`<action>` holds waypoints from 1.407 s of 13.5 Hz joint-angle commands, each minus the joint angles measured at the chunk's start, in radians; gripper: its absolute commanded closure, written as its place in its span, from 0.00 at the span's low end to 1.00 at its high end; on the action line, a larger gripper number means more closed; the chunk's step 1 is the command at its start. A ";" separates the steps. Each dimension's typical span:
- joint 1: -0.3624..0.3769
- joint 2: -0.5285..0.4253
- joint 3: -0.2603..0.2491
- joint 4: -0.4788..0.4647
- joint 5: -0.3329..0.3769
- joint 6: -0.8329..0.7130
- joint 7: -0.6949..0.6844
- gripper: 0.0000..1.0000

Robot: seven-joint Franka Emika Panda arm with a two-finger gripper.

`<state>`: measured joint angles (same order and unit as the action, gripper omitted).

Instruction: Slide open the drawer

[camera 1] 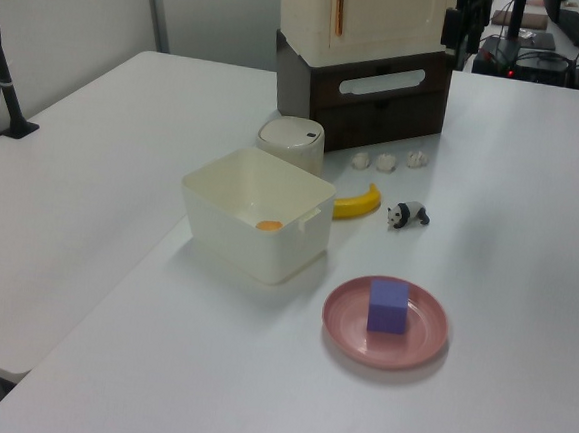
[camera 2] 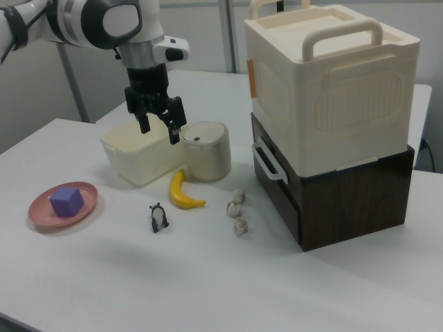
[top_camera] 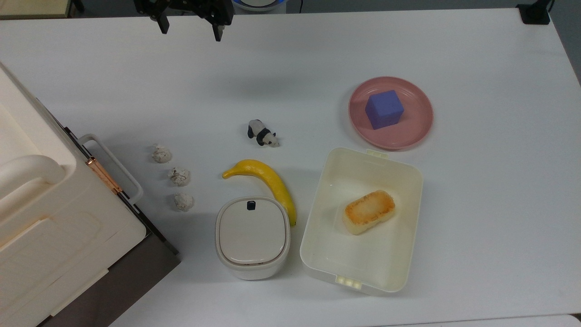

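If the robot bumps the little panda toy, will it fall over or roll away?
The panda would probably tip rather than roll: it stands on small legs, so a sideways nudge could topple it. It looks small and light, so even a gentle touch from the gripper might send it skidding across the smooth white table. It looks stiff, not floppy.
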<state>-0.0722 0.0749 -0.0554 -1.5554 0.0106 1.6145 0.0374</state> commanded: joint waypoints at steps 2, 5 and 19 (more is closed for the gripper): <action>0.017 -0.009 -0.017 -0.002 0.017 0.001 -0.079 0.00; 0.022 -0.012 -0.017 -0.002 0.016 -0.001 -0.077 0.00; 0.055 0.193 -0.185 -0.011 -0.043 0.467 -0.772 0.07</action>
<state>-0.0634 0.1825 -0.1972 -1.5620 0.0085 1.9529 -0.7069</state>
